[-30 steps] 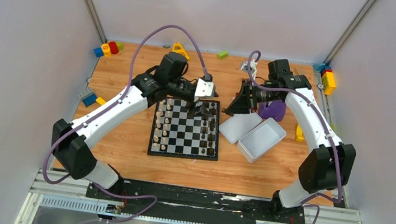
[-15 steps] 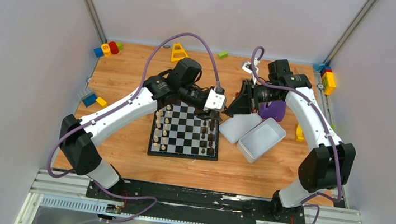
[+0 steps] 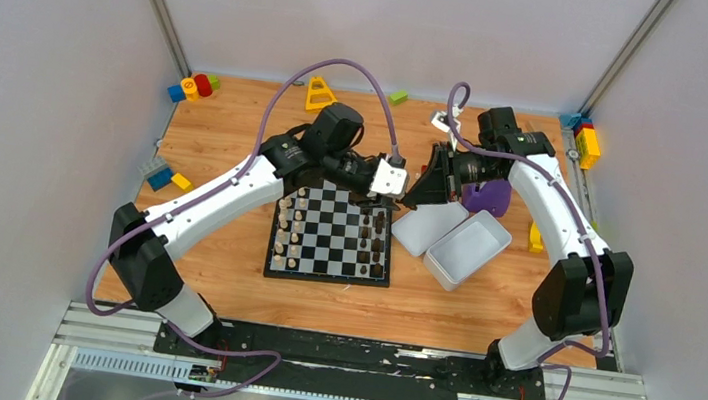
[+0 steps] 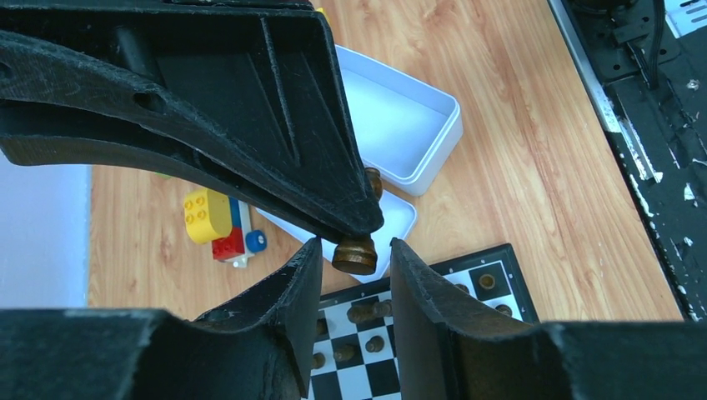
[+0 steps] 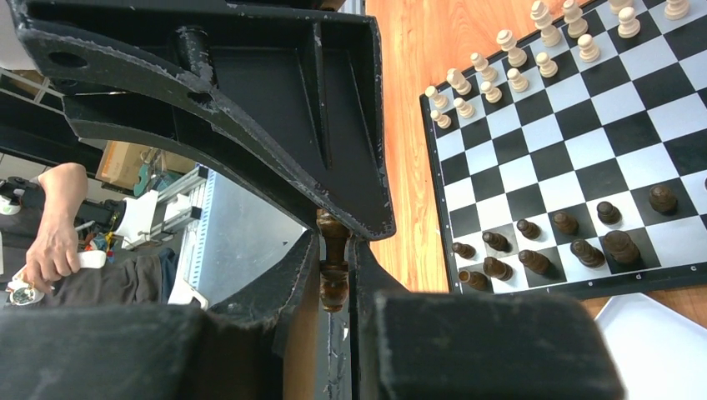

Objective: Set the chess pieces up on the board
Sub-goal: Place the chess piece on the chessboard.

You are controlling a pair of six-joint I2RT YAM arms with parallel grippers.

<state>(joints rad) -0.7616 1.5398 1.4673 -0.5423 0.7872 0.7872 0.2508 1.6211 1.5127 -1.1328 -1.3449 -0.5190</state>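
Note:
The board (image 3: 328, 258) lies mid-table, with cream chess pieces (image 3: 292, 223) in its left columns and dark ones (image 3: 374, 238) in its right columns. My right gripper (image 3: 411, 196) is shut on a dark brown chess piece (image 5: 333, 275) and holds it in the air just past the board's far right corner. My left gripper (image 3: 392, 198) is open. Its fingers (image 4: 292, 283) flank that same dark piece (image 4: 354, 254) with a gap on each side. The board also shows in the left wrist view (image 4: 467, 254) and the right wrist view (image 5: 584, 108).
A white tray (image 3: 468, 248) and its lid (image 3: 424, 226) lie right of the board, below both grippers. A purple object (image 3: 487, 196) sits behind them. Toy blocks lie at the far left (image 3: 192, 87), left edge (image 3: 161, 176), far middle (image 3: 320, 89) and far right (image 3: 586, 141).
My left arm has moved a little closer to the right gripper and now brackets the held dark piece. The right arm has barely moved.

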